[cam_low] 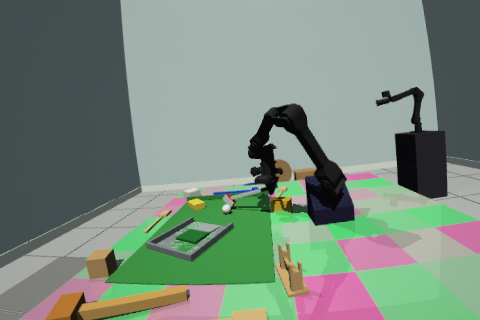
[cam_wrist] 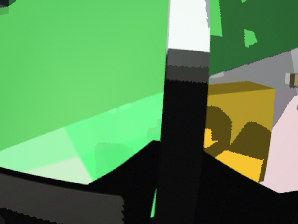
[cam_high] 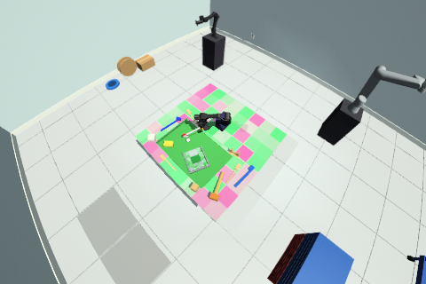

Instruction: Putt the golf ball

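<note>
End effector [cam_low: 265, 180] was closed on the handle of the red putter [cam_low: 243, 193] and held it low over the dark green mat [cam_low: 235, 255]. Its red head [cam_low: 229, 199] was just beside the white golf ball [cam_low: 226, 208], at the far end of the mat. Nearer on this mat lay the grey ramp with the raised green [cam_low: 192, 236]. A yellow block [cam_low: 196, 204] stood left of the ball.

A matt dark green mat [cam_low: 235, 255] with a smooth, cloth-like surface is seen, and on it a tray-like frame [cam_low: 190, 238] of grey, metal-looking finish. Beside the mat, the mallet [cam_low: 120, 304] and the small rack [cam_low: 291, 269] look like pale unpolished wood. The arm [cam_low: 300, 140] is finished in matt black plastic.
</note>
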Motion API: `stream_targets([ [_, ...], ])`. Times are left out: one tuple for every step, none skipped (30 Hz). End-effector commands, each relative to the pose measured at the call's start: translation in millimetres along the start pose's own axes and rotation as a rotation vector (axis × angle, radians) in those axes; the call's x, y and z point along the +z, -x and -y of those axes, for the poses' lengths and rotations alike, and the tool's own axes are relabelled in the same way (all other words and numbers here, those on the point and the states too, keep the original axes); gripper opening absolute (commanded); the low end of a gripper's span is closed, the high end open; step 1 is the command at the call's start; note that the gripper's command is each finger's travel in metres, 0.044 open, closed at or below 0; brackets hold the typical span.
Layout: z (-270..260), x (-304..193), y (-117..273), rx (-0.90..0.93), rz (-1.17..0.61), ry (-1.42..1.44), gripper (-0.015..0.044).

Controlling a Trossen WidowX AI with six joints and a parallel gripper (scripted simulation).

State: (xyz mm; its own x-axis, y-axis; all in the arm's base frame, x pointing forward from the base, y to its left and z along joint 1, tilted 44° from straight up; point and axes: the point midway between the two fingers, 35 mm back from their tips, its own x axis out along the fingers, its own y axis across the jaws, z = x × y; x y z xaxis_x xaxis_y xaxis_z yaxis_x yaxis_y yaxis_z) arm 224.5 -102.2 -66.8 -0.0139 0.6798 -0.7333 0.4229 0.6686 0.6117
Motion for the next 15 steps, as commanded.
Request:
stream_targets([
  [-0.5, 0.0, -6.9, 0.005, 0.003, -0.005, 0.0000],
  [-0.5, -0.1, -8.6, 0.005, 0.003, -0.005, 0.0000],
  [-0.6, -0.1, -10.1, 0.005, 0.003, -0.005, 0.0000],
  [-0.6, -0.2, -11.4, 0.005, 0.003, -0.005, 0.0000],
  [-0.6, -0.2, -12.2, 0.005, 0.003, -0.005, 0.0000],
  [-0.6, -0.3, -12.4, 0.005, 0.003, -0.005, 0.0000],
  [-0.3, -0.4, -9.0, 0.001, -0.001, 0.000, 0.0000],
  [-0.3, -0.4, -9.0, 0.001, -0.001, 0.000, 0.0000],
  [-0.3, -0.4, -9.0, 0.001, -0.001, 0.000, 0.0000],
  [-0.3, -0.4, -9.0, 0.001, -0.001, 0.000, 0.0000],
  [-0.3, -0.4, -9.0, 0.001, -0.001, 0.000, 0.0000],
  [-0.3, -0.4, -9.0, 0.001, -0.001, 0.000, 0.0000],
  [-0.3, -0.4, -9.0, 0.001, -0.001, 0.000, 0.0000],
  [-0.3, -0.4, -9.0, 0.001, -0.001, 0.000, 0.0000],
  [-0.3, -0.4, -9.0, 0.001, -0.001, 0.000, 0.0000],
])
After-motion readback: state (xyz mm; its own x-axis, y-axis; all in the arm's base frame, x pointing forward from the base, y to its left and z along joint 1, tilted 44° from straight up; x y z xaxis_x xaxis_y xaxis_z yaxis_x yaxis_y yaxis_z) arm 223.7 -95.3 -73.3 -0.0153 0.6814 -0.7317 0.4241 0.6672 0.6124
